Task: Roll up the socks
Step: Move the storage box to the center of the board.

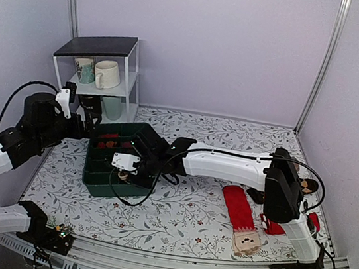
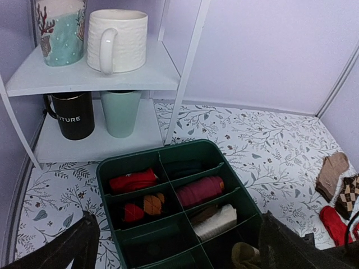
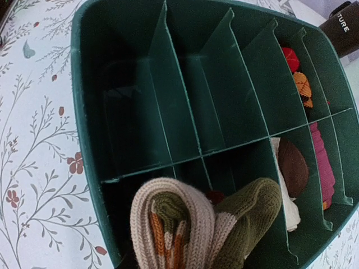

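Observation:
The socks (image 3: 185, 224) are a rolled tan-beige knitted bundle with orange and olive-green stripes, filling the bottom of the right wrist view. My right gripper (image 1: 123, 171) is shut on them, its fingers hidden behind the roll. The roll hangs over the near corner compartment of the dark green divided box (image 3: 84, 112). The left wrist view catches a corner of the socks (image 2: 245, 256) at that box's (image 2: 106, 168) near right end. My left gripper (image 2: 179, 255) is open, with dark fingers (image 2: 76, 246) at the lower corners, above the box's (image 1: 96, 180) far left side.
Several rolled socks lie in the box: red (image 2: 133, 180), argyle (image 2: 145, 207), maroon (image 2: 200, 190), white (image 2: 216, 221). A white shelf (image 1: 101, 73) with mugs stands behind the box. Flat red socks with face ends (image 1: 240, 213) and brown argyle socks (image 2: 350, 193) lie to the right.

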You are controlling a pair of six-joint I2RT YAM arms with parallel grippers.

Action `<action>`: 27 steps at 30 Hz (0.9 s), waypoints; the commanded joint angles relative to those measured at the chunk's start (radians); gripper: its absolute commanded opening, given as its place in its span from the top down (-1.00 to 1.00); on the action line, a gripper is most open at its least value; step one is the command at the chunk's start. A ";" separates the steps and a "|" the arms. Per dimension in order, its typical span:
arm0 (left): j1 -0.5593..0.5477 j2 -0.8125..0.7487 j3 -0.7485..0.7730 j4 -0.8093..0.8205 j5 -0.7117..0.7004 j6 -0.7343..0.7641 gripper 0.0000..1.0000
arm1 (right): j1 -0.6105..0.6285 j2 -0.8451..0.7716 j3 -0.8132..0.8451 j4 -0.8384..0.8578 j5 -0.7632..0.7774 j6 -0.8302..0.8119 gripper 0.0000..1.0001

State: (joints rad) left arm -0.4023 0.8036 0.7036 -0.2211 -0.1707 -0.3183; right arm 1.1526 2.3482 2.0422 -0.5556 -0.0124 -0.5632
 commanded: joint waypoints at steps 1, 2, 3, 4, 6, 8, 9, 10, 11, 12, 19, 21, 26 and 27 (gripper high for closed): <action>0.010 -0.017 -0.017 0.038 0.008 0.020 -0.99 | -0.006 0.059 -0.006 -0.248 0.099 -0.069 0.89; 0.011 -0.018 -0.017 0.038 0.011 0.022 -0.99 | -0.006 0.056 -0.008 -0.279 0.101 -0.067 0.89; 0.011 -0.018 -0.019 0.038 0.015 0.022 -0.99 | -0.005 0.051 -0.011 -0.304 0.107 -0.067 0.89; 0.011 -0.019 -0.020 0.039 0.019 0.022 -0.99 | -0.005 0.043 -0.018 -0.326 0.117 -0.066 0.88; 0.011 -0.017 -0.023 0.043 0.030 0.025 -0.99 | -0.007 0.017 -0.042 -0.352 0.142 -0.067 0.88; 0.011 -0.014 -0.024 0.046 0.037 0.028 -0.99 | -0.006 -0.009 -0.049 -0.386 0.159 -0.072 0.88; 0.011 -0.012 -0.024 0.046 0.040 0.029 -0.99 | -0.007 -0.033 -0.046 -0.409 0.164 -0.076 0.87; 0.011 -0.012 -0.024 0.046 0.043 0.031 -0.99 | -0.008 -0.041 -0.040 -0.439 0.161 -0.076 0.87; 0.011 -0.012 -0.024 0.045 0.045 0.032 -0.99 | -0.007 -0.046 -0.033 -0.474 0.155 -0.075 0.86; 0.011 -0.012 -0.023 0.045 0.049 0.034 -0.99 | -0.006 -0.048 -0.029 -0.513 0.154 -0.073 0.86; 0.012 -0.012 -0.032 0.071 0.084 0.039 -0.99 | 0.003 -0.124 -0.109 -0.604 0.123 -0.021 0.85; 0.013 -0.001 -0.032 0.076 0.101 0.039 -0.99 | 0.003 -0.131 -0.117 -0.626 0.122 -0.001 0.84; 0.013 0.019 -0.030 0.097 0.134 0.040 -0.99 | 0.000 -0.157 -0.166 -0.570 0.154 -0.069 0.83; 0.013 0.022 -0.029 0.099 0.134 0.041 -0.99 | -0.001 -0.154 -0.153 -0.563 0.143 -0.087 0.82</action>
State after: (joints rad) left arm -0.3996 0.8120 0.6865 -0.1581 -0.0708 -0.2909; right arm 1.1522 2.2055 1.9289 -1.0000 0.1249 -0.6060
